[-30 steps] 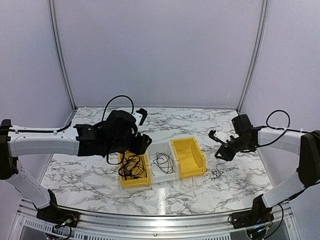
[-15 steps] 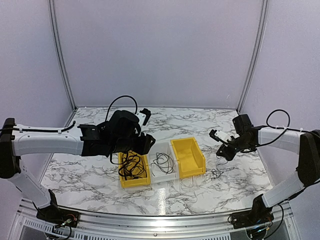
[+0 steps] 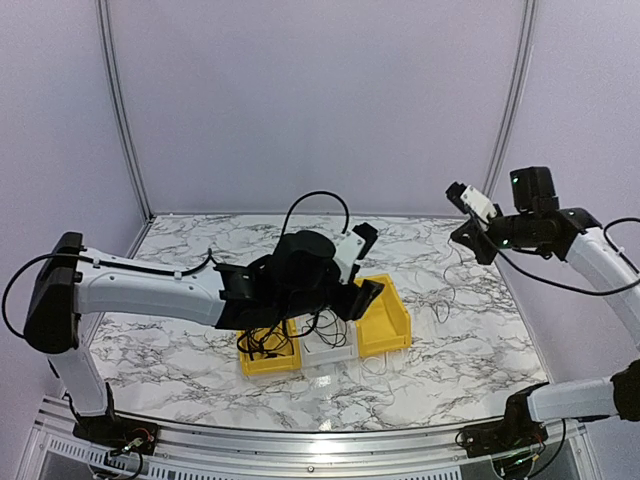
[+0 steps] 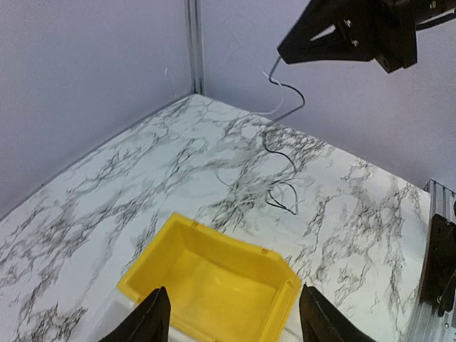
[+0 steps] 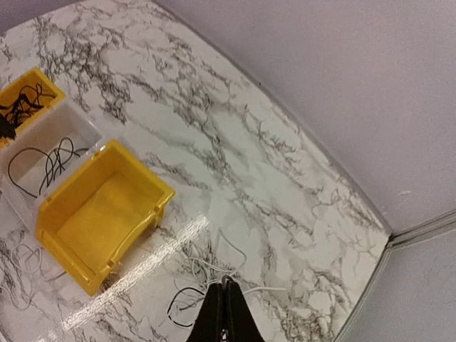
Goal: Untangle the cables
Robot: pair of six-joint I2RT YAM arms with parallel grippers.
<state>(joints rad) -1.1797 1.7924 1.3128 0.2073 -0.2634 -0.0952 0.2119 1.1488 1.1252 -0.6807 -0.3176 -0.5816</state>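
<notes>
1. One thin cable (image 4: 288, 85) hangs from my right tool (image 5: 223, 286), high at the upper right of the top view, down to the table (image 3: 480, 340).
2. My right tool is clamped on it.
3. Other cables (image 3: 262, 343) lie in the left yellow bin (image 3: 270, 366) and the clear bin (image 3: 332, 353).
4. My left tool (image 4: 234, 306), fingers apart, hangs above the right yellow bin (image 4: 214, 285).

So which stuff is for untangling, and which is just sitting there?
For the job: cable hanging from the shut right gripper; cables in the left bin and clear bin.
Just there: empty yellow bin, table.
</notes>
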